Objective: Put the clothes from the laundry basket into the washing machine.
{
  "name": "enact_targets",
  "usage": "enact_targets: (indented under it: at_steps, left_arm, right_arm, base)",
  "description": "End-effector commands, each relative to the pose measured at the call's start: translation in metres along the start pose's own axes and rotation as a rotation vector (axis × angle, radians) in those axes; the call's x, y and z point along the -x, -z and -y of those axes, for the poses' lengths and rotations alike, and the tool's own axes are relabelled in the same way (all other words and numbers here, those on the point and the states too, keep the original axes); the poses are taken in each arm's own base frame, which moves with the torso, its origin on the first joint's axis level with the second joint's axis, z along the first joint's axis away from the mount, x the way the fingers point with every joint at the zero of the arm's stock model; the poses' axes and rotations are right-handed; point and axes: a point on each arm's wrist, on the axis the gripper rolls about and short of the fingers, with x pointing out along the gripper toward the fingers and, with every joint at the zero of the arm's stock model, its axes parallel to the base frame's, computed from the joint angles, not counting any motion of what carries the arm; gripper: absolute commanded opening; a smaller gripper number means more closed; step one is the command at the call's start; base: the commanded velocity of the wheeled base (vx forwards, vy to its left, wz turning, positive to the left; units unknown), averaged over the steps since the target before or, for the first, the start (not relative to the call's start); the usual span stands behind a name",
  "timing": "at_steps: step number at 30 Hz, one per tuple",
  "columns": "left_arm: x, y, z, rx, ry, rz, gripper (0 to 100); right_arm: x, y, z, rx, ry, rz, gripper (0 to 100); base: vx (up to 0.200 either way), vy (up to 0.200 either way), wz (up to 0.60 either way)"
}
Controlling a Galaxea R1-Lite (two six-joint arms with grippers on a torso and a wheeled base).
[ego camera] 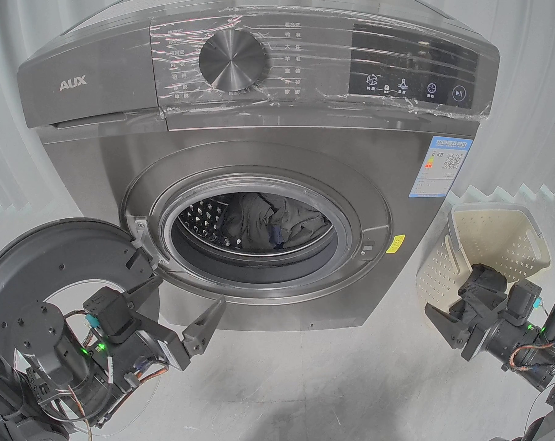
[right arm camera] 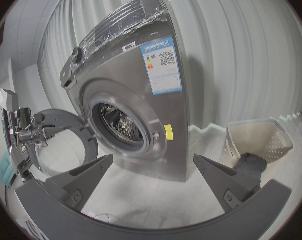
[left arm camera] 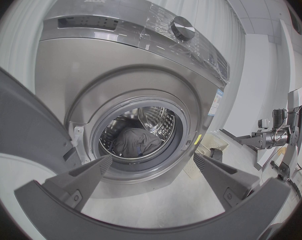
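Observation:
The grey washing machine (ego camera: 289,148) stands with its round door (ego camera: 51,258) swung open to the left. A dark bundle of clothes (ego camera: 271,222) lies inside the drum, the same clothes (left arm camera: 136,142) in the left wrist view. To the machine's right stands the cream laundry basket (ego camera: 522,215), with a dark garment (ego camera: 482,280) draped at its near rim. My left gripper (ego camera: 180,304) hangs open below the drum opening, nothing between its fingers. My right gripper (ego camera: 455,313) is open just in front of the basket, beside the dark garment (right arm camera: 251,162).
The open door (left arm camera: 21,124) stands close on the outer side of my left arm. Pale curtains hang behind the machine. Bare grey floor (ego camera: 326,375) stretches between the two arms in front of the machine.

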Motion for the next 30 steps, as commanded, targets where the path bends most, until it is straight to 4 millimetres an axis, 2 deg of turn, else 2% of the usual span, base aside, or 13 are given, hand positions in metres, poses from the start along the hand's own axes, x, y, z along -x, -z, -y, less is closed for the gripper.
enact_targets:
  at_steps: [1,2,14,19,20,22,23,26,27,28,30]
  left_arm:
    - [0.011,0.0,-0.007,-0.006,-0.02,-0.005,100]
    - [0.021,-0.007,-0.008,0.0,-0.01,0.033,100]
    - [0.056,-0.029,-0.017,0.014,-0.019,0.121,100]
    - [0.083,-0.035,-0.025,0.022,-0.05,0.129,100]
    - [0.087,-0.036,-0.027,0.023,-0.054,0.128,100]
    - [0.108,-0.032,-0.035,0.017,-0.09,0.097,100]
    - [0.108,-0.032,-0.035,0.017,-0.09,0.097,100]
    - [0.126,-0.024,-0.044,0.002,-0.152,0.046,100]
    - [0.126,-0.024,-0.044,0.002,-0.152,0.046,100]
    - [0.142,-0.021,-0.049,0.005,-0.187,0.059,100]
    - [0.149,-0.019,-0.051,0.01,-0.212,0.074,100]
  right_arm:
    - [0.019,-0.004,0.004,0.001,0.006,0.013,100]
    - [0.033,-0.001,0.007,0.017,0.017,-0.03,100]
    - [0.086,-0.001,0.018,0.003,0.13,0.026,100]
    - [0.114,0.006,0.028,-0.008,0.236,0.072,100]
    - [0.116,0.006,0.028,-0.009,0.249,0.077,100]
    - [0.133,0.011,0.031,0.0,0.317,0.147,100]
    - [0.133,0.011,0.031,0.0,0.317,0.147,100]
    - [0.147,0.022,0.031,0.016,0.37,0.15,100]
    - [0.147,0.022,0.031,0.016,0.37,0.15,100]
    - [0.156,0.032,0.031,0.033,0.408,0.151,100]
    - [0.161,0.036,0.03,0.041,0.423,0.159,100]
  base:
    - [-0.2,0.0,0.0]
    - [-0.2,0.0,0.0]
    - [-0.2,0.0,0.0]
    - [-0.16,0.0,0.0]
    - [0.0,0.0,0.0]
    - [0.0,0.0,0.0]
    - [0.0,0.0,0.0]
    - [0.0,0.0,0.0]
    - [-0.2,-0.2,0.0]
    - [-0.2,-0.2,0.0]
    - [-0.2,-0.2,0.0]
